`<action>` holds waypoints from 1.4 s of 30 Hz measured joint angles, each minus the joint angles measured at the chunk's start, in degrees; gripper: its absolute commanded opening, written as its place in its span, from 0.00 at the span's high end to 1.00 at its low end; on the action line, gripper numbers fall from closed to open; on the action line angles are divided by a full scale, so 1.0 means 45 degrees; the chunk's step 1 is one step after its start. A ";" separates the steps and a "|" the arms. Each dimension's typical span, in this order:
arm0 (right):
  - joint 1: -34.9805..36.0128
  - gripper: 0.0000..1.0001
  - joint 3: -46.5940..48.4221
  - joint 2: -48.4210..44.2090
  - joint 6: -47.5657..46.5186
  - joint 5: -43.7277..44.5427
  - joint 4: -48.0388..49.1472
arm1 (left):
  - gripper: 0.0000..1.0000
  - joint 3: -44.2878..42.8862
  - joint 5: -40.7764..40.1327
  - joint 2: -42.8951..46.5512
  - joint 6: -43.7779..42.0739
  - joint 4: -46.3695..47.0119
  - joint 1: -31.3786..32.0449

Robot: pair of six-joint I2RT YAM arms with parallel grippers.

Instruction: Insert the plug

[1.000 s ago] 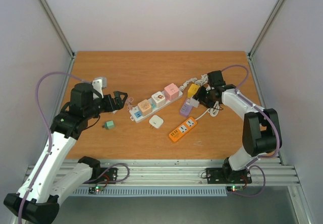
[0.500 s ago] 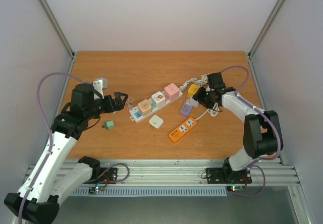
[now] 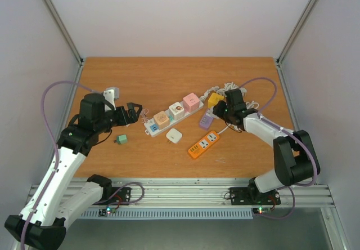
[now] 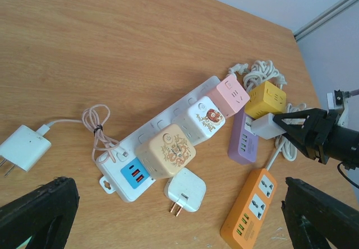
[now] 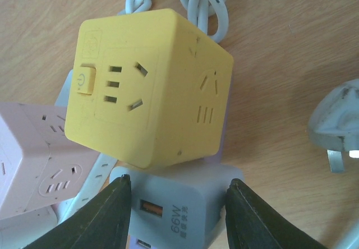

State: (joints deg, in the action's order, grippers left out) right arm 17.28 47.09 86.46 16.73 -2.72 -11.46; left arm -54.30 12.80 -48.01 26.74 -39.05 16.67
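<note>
My right gripper (image 3: 221,111) is shut on a pale grey USB charger plug (image 5: 179,210), one finger on each of its sides. The plug (image 4: 269,124) hangs just over the purple power strip (image 4: 242,142) and beside the yellow socket cube (image 5: 151,86). My left gripper (image 3: 135,112) stands wide open above the table, left of the long white power strip (image 3: 152,127), with nothing between its fingers. Directly under it in the left wrist view lies a loose white plug (image 4: 187,188) with its prongs showing.
The white strip carries a tan cube (image 4: 167,151), a white cube (image 4: 205,119) and a pink cube (image 4: 231,95). An orange power strip (image 3: 203,144) lies towards the front. A green adapter (image 3: 121,140) sits at the left. White cable coils (image 4: 263,69) and a grey plug (image 5: 336,128) lie behind.
My right gripper has turned a little with the grey plug, almost on the spot over the purple strip. The left arm has not moved.
</note>
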 measured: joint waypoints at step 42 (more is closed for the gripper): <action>-0.0782 0.55 0.4430 0.2098 -0.0015 -0.0097 -0.3954 | 0.01 0.0024 -0.0146 -0.0024 -0.0010 0.0044 0.0000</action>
State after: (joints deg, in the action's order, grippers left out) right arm 13.76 67.02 95.90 16.67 -3.16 -29.26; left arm -54.19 12.14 -48.12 26.70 -38.85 16.67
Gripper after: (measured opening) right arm 0.469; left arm 0.994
